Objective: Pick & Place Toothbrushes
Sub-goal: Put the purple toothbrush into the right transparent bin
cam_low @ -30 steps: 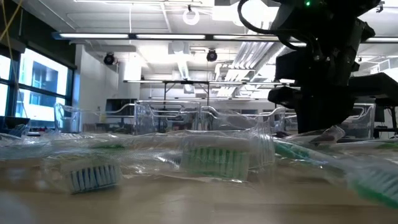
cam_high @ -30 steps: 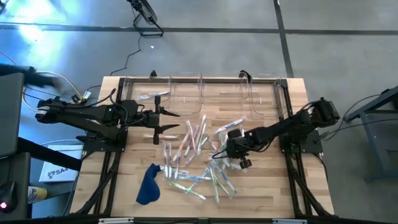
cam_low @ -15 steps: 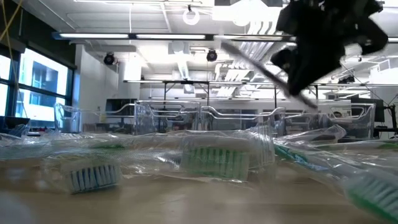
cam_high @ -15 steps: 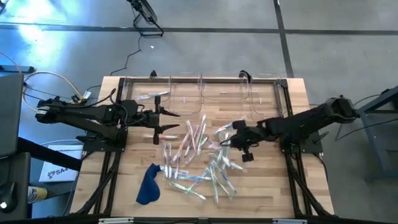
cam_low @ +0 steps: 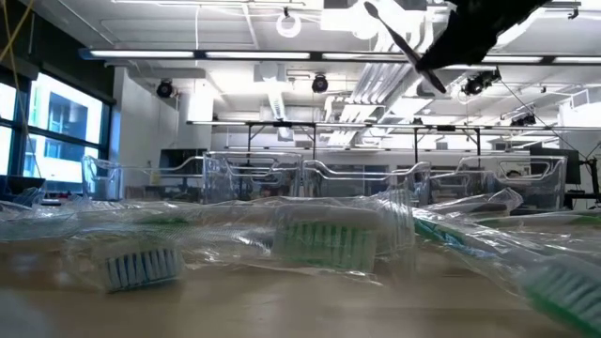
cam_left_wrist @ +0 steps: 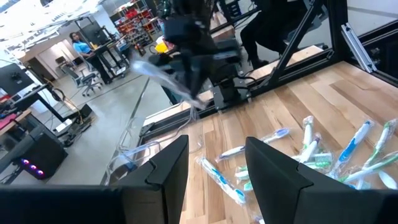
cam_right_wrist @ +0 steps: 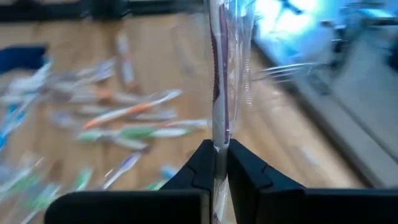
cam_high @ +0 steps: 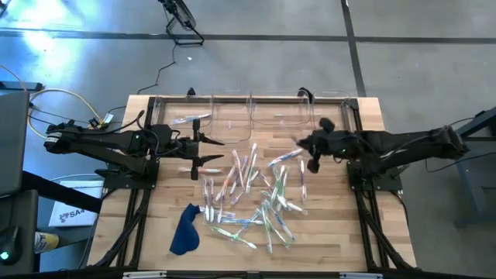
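A wrapped toothbrush [cam_right_wrist: 219, 74] is pinched between the fingers of the right gripper [cam_right_wrist: 217, 163], which is clenched on its lower end so that the brush stands up out of the grip. In the overhead picture the right gripper [cam_high: 308, 147] hangs above the wooden table [cam_high: 349, 225], just beside the row of clear bins [cam_high: 267, 118] along the far edge. The pile of toothbrushes [cam_high: 252, 194] lies scattered on the table in front of those bins, nearer the front edge. A blue cloth [cam_high: 184, 230] lies beside the pile, well apart from the bins. The left gripper [cam_high: 203, 150] waits near the leftmost bin, its fingers [cam_left_wrist: 168, 168] spread apart and holding nothing.
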`<action>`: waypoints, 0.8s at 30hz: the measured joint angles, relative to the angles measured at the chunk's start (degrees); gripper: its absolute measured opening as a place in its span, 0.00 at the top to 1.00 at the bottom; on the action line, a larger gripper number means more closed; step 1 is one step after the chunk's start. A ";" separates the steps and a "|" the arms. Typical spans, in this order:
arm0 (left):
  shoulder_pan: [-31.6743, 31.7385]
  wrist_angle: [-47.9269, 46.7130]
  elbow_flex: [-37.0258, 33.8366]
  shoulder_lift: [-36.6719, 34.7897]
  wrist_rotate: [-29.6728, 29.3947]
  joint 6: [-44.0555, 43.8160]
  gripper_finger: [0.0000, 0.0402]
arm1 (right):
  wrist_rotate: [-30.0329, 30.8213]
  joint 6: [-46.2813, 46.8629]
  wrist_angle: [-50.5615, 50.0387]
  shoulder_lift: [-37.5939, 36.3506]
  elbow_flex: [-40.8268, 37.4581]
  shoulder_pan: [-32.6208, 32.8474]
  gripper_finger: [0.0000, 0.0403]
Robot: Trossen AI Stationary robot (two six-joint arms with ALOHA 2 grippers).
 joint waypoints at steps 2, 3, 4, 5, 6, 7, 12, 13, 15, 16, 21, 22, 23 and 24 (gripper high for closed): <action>0.02 0.00 0.00 0.00 0.00 0.00 0.62 | 2.24 1.84 0.00 -1.09 0.00 -1.25 0.96; 0.02 0.00 0.00 0.00 -0.02 0.00 0.62 | 3.45 2.99 0.00 -1.54 0.00 -1.81 0.96; 0.01 0.00 0.00 0.00 -0.04 0.00 0.62 | 4.65 4.13 0.02 -1.83 0.04 -2.42 0.96; 0.02 0.02 0.00 0.00 -0.12 0.00 0.62 | 5.65 5.00 -0.14 -1.89 0.37 -2.94 0.96; 0.02 0.02 0.00 0.00 -0.16 0.00 0.62 | 6.52 5.78 -0.18 -1.85 0.91 -3.45 0.96; 0.02 0.00 0.00 0.00 -0.17 0.00 0.62 | 7.19 6.28 -0.25 -1.80 1.57 -3.99 0.96; 0.02 0.04 0.00 0.00 -0.17 0.00 0.62 | 11.19 8.87 -4.55 -0.41 7.48 -6.72 0.96; 0.01 0.07 0.00 0.00 -0.16 0.00 0.62 | 12.30 10.97 -6.73 -0.07 8.94 -7.57 0.96; 0.01 0.07 0.00 0.00 -0.15 0.00 0.62 | 13.93 16.21 -11.73 0.49 11.94 -9.53 0.96; 0.02 0.07 0.00 0.00 -0.15 0.00 0.62 | 14.37 18.84 -14.28 0.68 13.20 -10.64 0.96; 0.02 0.07 0.00 0.00 -0.15 1.09 0.62 | 13.88 27.59 -21.72 2.08 15.34 -16.10 0.96; 0.02 0.07 0.00 0.00 -0.15 1.09 0.62 | 13.22 29.94 -23.00 2.59 15.34 -17.16 0.96; 0.02 0.07 0.00 0.00 -0.15 1.09 0.62 | 12.28 32.00 -24.56 3.24 15.32 -18.33 0.96; 0.02 0.08 0.00 0.00 -0.15 1.09 0.62 | 11.41 33.65 -25.75 3.99 15.08 -19.39 0.96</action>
